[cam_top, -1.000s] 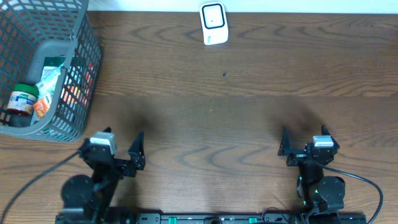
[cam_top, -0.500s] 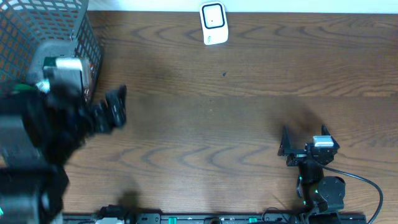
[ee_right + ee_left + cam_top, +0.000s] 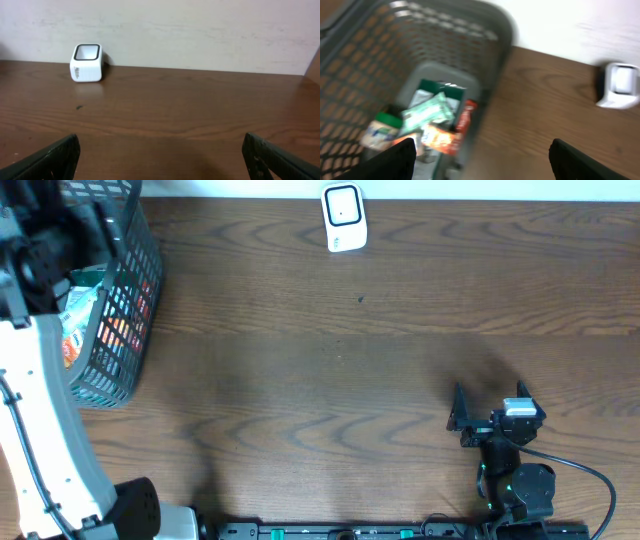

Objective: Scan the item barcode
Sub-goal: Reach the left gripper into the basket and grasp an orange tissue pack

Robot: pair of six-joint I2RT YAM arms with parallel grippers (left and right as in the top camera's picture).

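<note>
the left gripper (image 3: 481, 166) is spread apart, empty, over the basket (image 3: 497, 22). the green pouch (image 3: 427, 113) is judged light and crinkly, best pinched edgewise.

The overhead camera looked straight down on the table (image 3: 350, 360). The left wrist view hung above the mesh basket (image 3: 440, 45), angled down; the right wrist sat low, facing the scanner (image 3: 86, 62) all three shared.

Dark brown wood-grain table (image 3: 350, 350), pretty matte, lit soft and even with a few faint shadows. Plain off-white wall (image 3: 200, 35) runs right along its far edge, a bit scuffed-looking.
</note>
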